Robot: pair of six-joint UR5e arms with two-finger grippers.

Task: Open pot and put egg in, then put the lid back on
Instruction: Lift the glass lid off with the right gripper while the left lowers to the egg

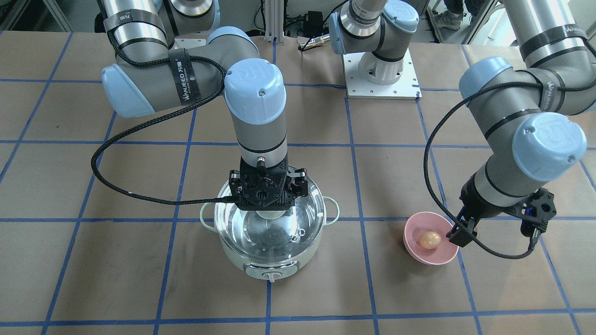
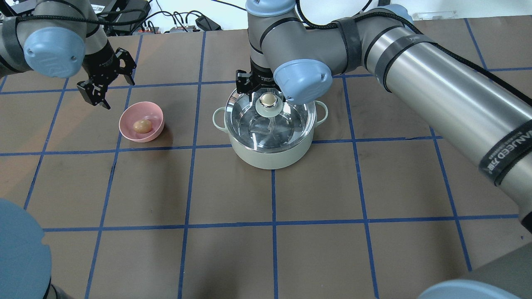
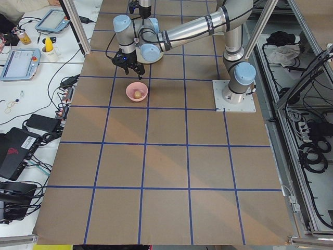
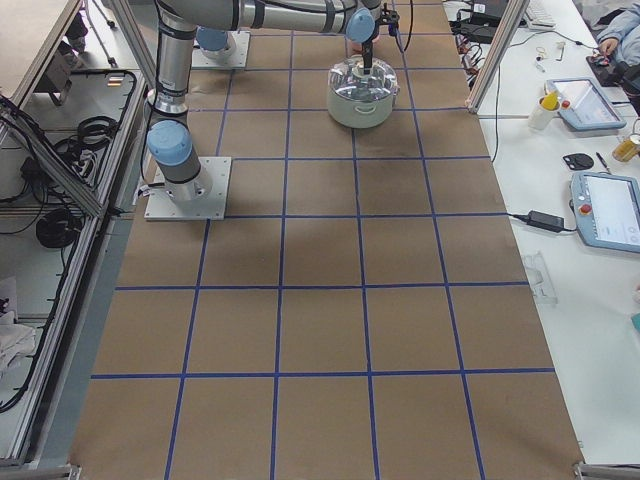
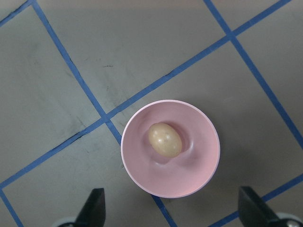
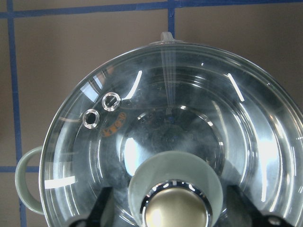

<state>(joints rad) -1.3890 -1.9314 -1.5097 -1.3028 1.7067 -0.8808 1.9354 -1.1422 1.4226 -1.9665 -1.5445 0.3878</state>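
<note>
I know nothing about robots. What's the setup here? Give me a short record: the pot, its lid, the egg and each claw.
pot: pale mint, on the table, closed
lid: clear glass, seated on the pot
egg: lying in the pink bowl, which stands apart from the pot
right gripper: open, one finger on either side of the lid's knob
left gripper: open, holding nothing, above the bowl
stage: lid not yet lifted, egg not yet in the pot
</note>
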